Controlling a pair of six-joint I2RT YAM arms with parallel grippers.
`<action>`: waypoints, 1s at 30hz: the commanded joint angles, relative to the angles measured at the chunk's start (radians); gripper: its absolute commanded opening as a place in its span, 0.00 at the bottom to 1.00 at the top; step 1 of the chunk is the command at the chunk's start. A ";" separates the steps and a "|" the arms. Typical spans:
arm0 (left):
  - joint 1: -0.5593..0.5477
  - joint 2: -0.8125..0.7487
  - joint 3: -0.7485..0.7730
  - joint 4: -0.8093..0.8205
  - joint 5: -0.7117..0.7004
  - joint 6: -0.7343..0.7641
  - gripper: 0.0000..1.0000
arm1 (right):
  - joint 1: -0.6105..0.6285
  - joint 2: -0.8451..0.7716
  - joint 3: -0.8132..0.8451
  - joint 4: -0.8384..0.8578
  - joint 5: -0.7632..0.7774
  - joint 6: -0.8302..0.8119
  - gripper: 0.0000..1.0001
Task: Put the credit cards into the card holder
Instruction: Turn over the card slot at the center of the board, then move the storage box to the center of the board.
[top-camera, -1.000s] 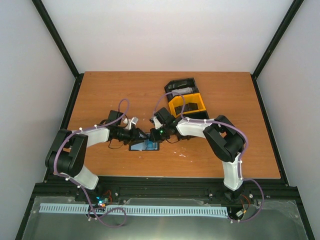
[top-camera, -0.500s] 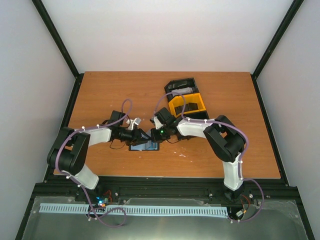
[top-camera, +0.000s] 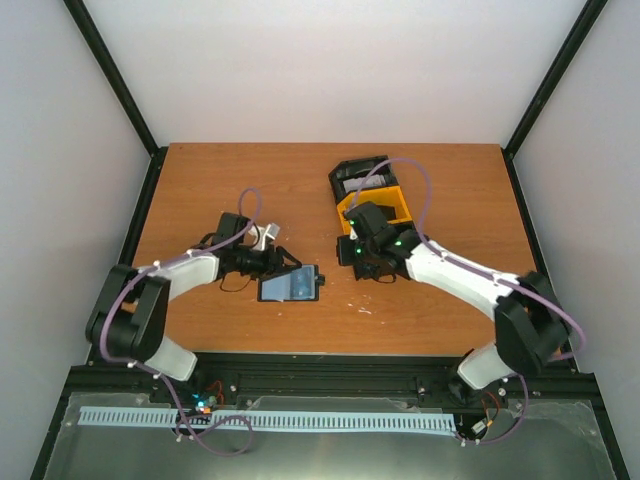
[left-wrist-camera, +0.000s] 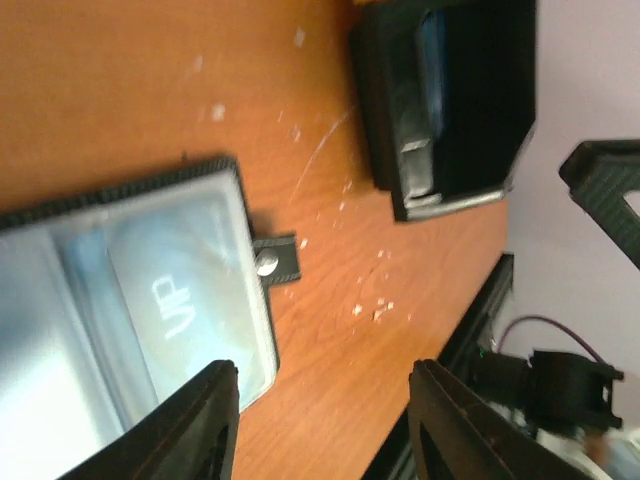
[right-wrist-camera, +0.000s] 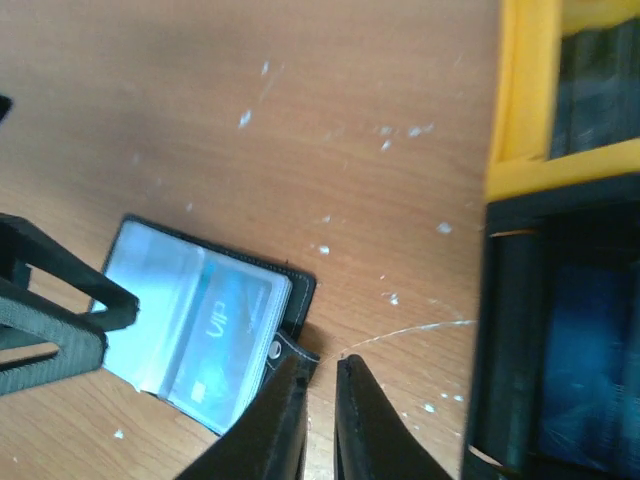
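The card holder (top-camera: 288, 286) lies open and flat near the table's (top-camera: 200, 190) near edge, a little left of the middle. Its long axis runs along that edge and its clasp tab (left-wrist-camera: 277, 262) points right. One pale blue card (left-wrist-camera: 175, 300) already sits under a clear pocket.

The left gripper (left-wrist-camera: 322, 368) hangs just over the holder's far side, fingers spread wide and holding nothing. The right gripper (right-wrist-camera: 320, 362) is further right and a bit further back, above bare wood between the holder and the tray (right-wrist-camera: 515, 100). Its fingers are pressed almost together, with nothing between them.

The loose blue cards (right-wrist-camera: 580, 370) lie in the tray's nearest black compartment, just right of that gripper and well apart from the left one. So I'd judge the next pick falls to the right arm, which must spread its fingers and reach to its right. The tray's long axis runs away toward the far edge.
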 joint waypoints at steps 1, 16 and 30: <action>-0.004 -0.170 0.078 -0.014 -0.223 0.043 0.51 | -0.021 -0.133 -0.011 -0.085 0.164 -0.037 0.14; 0.027 -0.512 -0.033 -0.100 -0.651 0.022 1.00 | -0.230 -0.079 0.254 -0.415 0.137 -0.268 0.58; 0.199 -0.494 -0.113 -0.136 -0.376 0.102 1.00 | -0.260 0.123 0.351 -0.547 0.168 -0.195 0.60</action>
